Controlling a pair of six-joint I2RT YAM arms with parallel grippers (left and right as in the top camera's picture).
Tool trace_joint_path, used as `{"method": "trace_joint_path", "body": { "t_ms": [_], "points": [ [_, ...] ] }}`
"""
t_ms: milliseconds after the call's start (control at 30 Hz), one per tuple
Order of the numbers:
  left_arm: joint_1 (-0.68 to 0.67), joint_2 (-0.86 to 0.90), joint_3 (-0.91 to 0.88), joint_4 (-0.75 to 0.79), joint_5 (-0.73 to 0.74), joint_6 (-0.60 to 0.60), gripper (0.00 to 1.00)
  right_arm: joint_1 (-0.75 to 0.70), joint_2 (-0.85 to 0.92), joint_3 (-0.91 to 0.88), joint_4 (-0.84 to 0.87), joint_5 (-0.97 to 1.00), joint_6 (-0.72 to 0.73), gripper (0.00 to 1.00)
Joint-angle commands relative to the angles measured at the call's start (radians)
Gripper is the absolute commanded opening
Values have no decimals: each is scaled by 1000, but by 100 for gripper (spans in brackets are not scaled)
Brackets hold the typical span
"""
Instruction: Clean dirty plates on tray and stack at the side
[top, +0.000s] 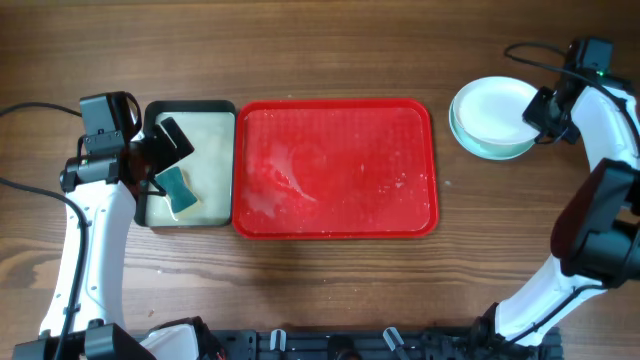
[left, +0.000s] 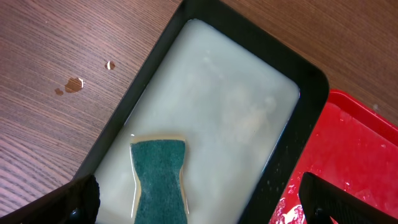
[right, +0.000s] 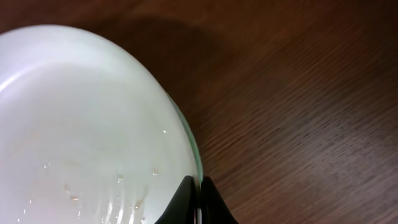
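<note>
Overhead view: the tray lies in the middle of the table, wet and smeared, with no plate on it.
Plates: the plates stand as one stack at the robot's right side, close beside the tray.
Stack order: the white plate is on top and a turquoise plate shows under it. How many lie below I cannot tell from here.
Right gripper: the right gripper has its fingertips pressed together on the outer rim of the white plate. It possibly catches the turquoise rim too, as the wrist view is too tight to judge.
Left gripper: the left gripper is spread wide and holds nothing. It hangs over the sponge, which lies in the pale water of the black-rimmed tray.
Step in hand: I judge it is the setting down of the last plate on the stack, with the release to come.
How to do it well: see that the white plate sits flat and centred first, then open the jaws fully and draw back outward, away from the stack. The plate is wet with drops, so a drag on the rim could slide it off centre.
Which way: the plates lie flat with the hollow side up. Being round, they have no long axis.
Tray axis: its long side runs left to right across the table, parallel to the front edge.
</note>
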Motion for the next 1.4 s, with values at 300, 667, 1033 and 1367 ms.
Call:
{"method": "trace_joint_path", "body": {
  "t_ms": [300,667,1033,1367],
  "points": [
    [2,2,10,3,-6,-2,100,2,-5,15,-34,-62,-100,75],
    [2,2,10,3,-6,-2,100,177,-203,78,-103,-426,-108,82],
    [2,2,10,3,-6,-2,100,473,-201,32,-228,-478,-107,82],
    [2,2,10,3,-6,-2,100,623,-201,-4,-224,-373,-132,89]
  ]
}}
